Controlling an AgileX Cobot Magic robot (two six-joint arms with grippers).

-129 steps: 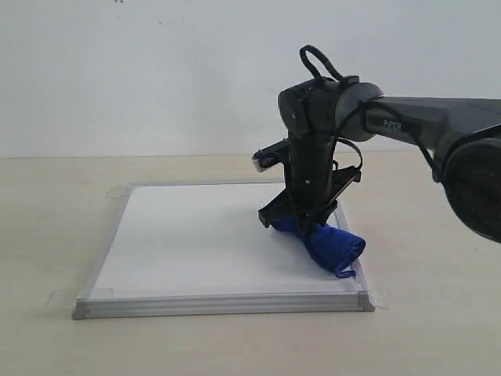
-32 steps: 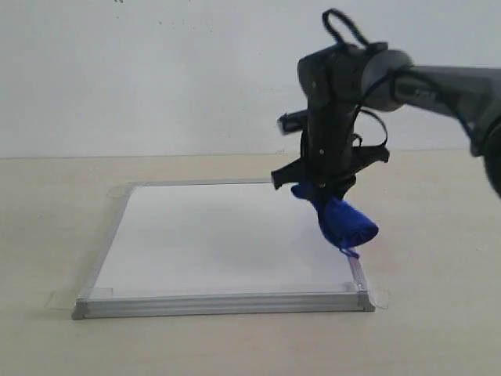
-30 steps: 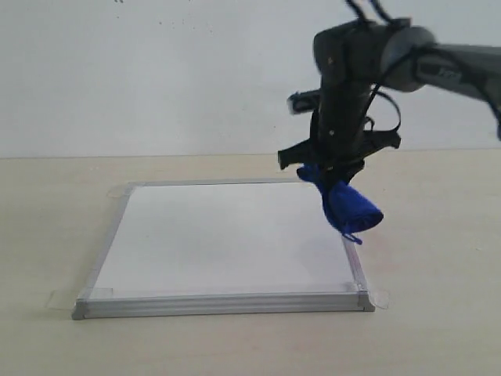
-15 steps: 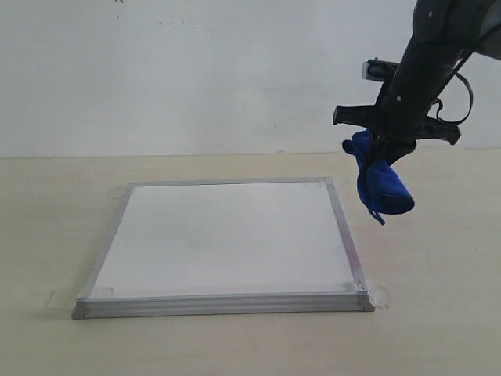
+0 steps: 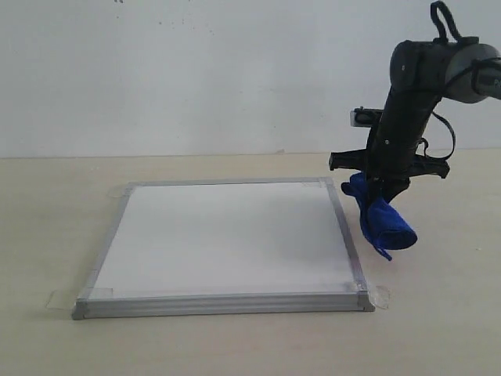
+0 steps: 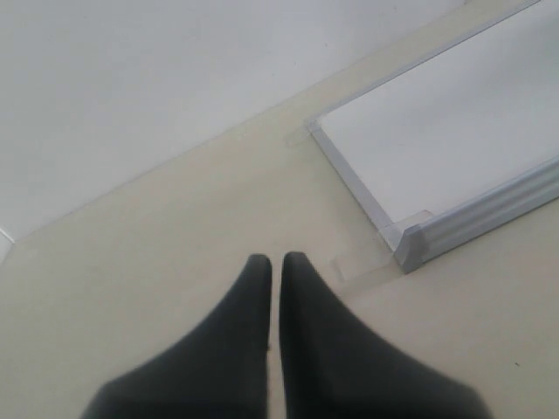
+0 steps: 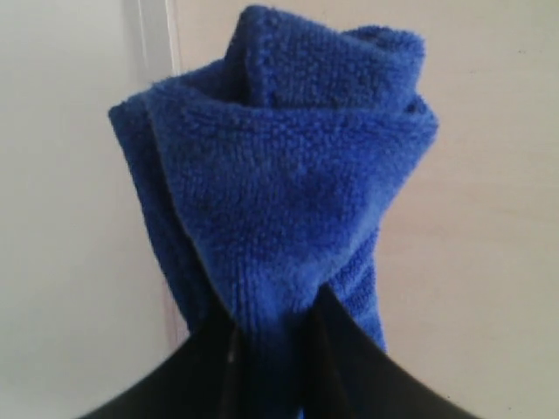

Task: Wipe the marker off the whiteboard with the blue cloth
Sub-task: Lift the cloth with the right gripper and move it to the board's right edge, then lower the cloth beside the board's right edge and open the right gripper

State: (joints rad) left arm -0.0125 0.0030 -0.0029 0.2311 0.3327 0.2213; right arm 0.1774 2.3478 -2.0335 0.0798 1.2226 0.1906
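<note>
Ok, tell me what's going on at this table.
The right gripper is pinching the bunched blue cloth, which hangs in the air beside the right edge of the whiteboard, not touching it. The board's surface looks clean, with no marks showing. The left gripper is shut and empty, off to the side over the table near one of the board's corners.

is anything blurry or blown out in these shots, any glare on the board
Exterior view: soft, even light, no glare on the whiteboard. Right wrist view: the blue cloth is sharp, its pile visible, background soft. Left wrist view: the left gripper looks slightly soft, no hard shadows.
</note>
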